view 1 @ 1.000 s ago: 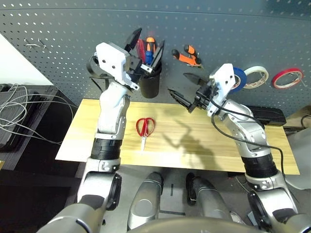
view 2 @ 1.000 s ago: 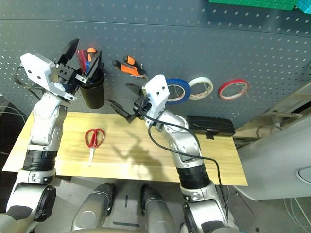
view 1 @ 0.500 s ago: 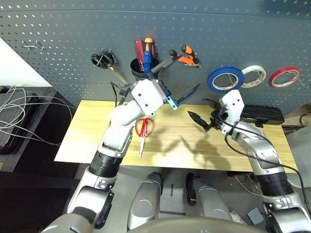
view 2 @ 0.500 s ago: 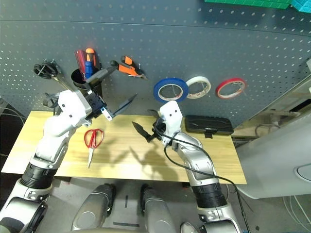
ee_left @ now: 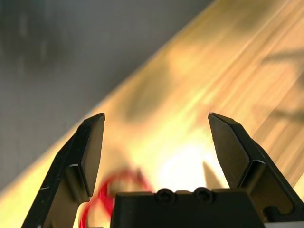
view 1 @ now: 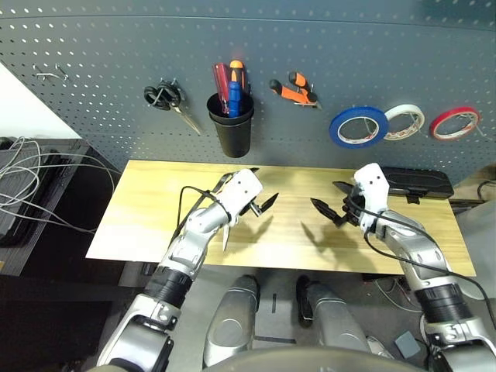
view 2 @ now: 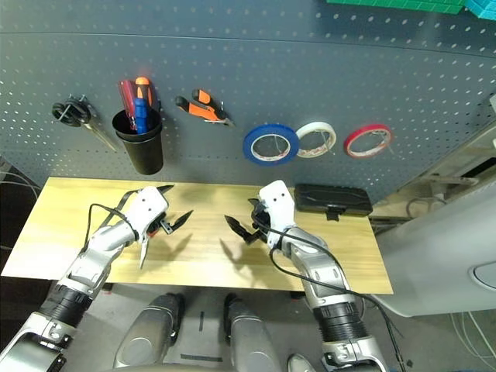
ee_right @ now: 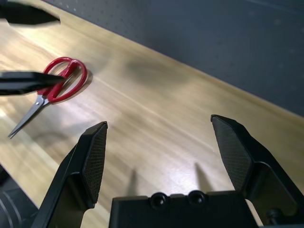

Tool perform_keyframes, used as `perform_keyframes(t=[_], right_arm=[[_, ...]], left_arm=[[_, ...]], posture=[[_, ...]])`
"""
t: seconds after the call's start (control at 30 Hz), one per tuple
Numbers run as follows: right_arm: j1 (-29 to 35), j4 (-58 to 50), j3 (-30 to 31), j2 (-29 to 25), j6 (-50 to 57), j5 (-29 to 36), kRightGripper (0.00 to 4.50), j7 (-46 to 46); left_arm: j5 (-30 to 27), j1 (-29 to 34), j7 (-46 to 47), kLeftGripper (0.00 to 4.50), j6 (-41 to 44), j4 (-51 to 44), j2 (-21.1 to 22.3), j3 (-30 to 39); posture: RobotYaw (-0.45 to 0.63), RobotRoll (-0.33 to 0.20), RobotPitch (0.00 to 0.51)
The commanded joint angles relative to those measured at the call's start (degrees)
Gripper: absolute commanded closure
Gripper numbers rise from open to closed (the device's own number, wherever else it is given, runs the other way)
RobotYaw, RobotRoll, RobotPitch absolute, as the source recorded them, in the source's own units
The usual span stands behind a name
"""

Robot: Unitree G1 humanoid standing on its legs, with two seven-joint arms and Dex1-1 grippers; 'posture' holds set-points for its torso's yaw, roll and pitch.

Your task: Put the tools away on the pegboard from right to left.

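Two hands stand with fingers apart, the left hand point(ee_left: 156, 156) over the red-handled scissors point(ee_right: 64, 80) on the tabletop point(view 1: 294, 240). Lowered carelessly, its fingers could shove the loops, or pinch just one, leaving the blades swinging before the pegboard point(view 1: 310, 46).

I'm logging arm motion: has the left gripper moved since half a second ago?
Yes. The left gripper has come down from just below the black cup to over the wooden tabletop, nearer the robot.
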Motion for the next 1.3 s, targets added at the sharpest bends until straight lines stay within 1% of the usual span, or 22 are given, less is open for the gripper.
perform_keyframes(t=[0.03, 0.2, 0.27, 0.37, 0.5, 0.57, 0.67, 0.9, 1.0, 1.03, 1.17, 1.2, 1.3], right_arm=[[-1.4, -1.2, 2.0, 0.9, 3.6, 0.2, 0.0, 0.7], [-3.6, 0.7, 5.2, 1.7, 8.4, -0.8, 0.0, 1.8], [-3.9, 1.5, 5.9, 1.6, 9.0, -1.3, 0.0, 1.9], [-4.6, 3.4, 7.0, 2.2, 7.8, -2.2, 0.0, 1.9], [-6.6, 5.2, 7.5, 4.4, 6.6, -2.8, 0.0, 1.6], [-7.3, 5.6, 7.4, 5.2, 6.4, -2.9, 0.0, 1.5], [-8.0, 5.1, 7.6, 6.1, 6.7, -2.9, 0.0, 1.4], [-7.8, 3.9, 7.6, 6.2, 7.3, -2.8, 0.0, 1.6], [-7.8, 3.8, 7.5, 6.0, 7.4, -2.8, 0.0, 1.7], [-7.9, 3.8, 7.5, 5.9, 7.4, -2.9, 0.0, 1.7], [-8.2, 4.2, 7.4, 5.8, 7.3, -2.9, 0.0, 1.7], [-8.3, 4.3, 7.4, 5.9, 7.2, -2.9, 0.0, 1.6], [-8.6, 4.4, 7.2, 6.0, 6.4, -2.9, 0.0, 1.6]], left_arm=[[0.3, -0.3, 4.1, 0.04, 2.0, 5.6, 0.0, 3.0], [-1.3, -2.2, 10.2, 0.04, 2.1, 14.6, -0.4, 8.3], [-1.4, -2.8, 11.3, 0.04, 1.5, 16.8, -0.5, 9.3], [-1.3, -3.9, 13.1, 0.04, 0.9, 21.4, -0.5, 10.5], [-1.3, -5.4, 15.4, 0.04, 0.3, 27.5, -0.6, 11.4], [-1.1, -6.0, 16.0, 0.04, 0.2, 29.8, -0.7, 11.4], [-0.5, -7.3, 16.0, 0.04, 2.2, 33.7, -1.2, 10.6], [-1.0, -10.6, 13.6, 0.04, 7.3, 38.6, -3.0, 10.5], [-2.3, -11.8, 11.6, 0.68, 10.9, 39.2, -3.9, 11.3], [-2.6, -12.0, 11.1, 0.99, 11.8, 39.2, -4.0, 11.4], [-4.2, -12.8, 8.1, 2.4, 18.1, 39.4, -4.8, 12.3], [-4.7, -12.7, 7.8, 2.8, 19.0, 39.2, -4.9, 12.8], [-5.8, -12.0, 6.9, 3.74, 19.6, 37.3, -5.2, 13.5]], posture=[[0.12, 0.0, 0.21], [0.12, 0.0, 0.21], [0.13, 0.0, 0.21], [0.13, 0.0, 0.209], [0.13, 0.0, 0.207], [0.13, 0.0, 0.207], [0.13, 0.0, 0.207], [0.12, 0.0, 0.205], [0.12, 0.0, 0.204], [0.12, 0.0, 0.203], [0.12, 0.0, 0.204], [0.12, 0.0, 0.204], [0.12, 0.0, 0.204]])
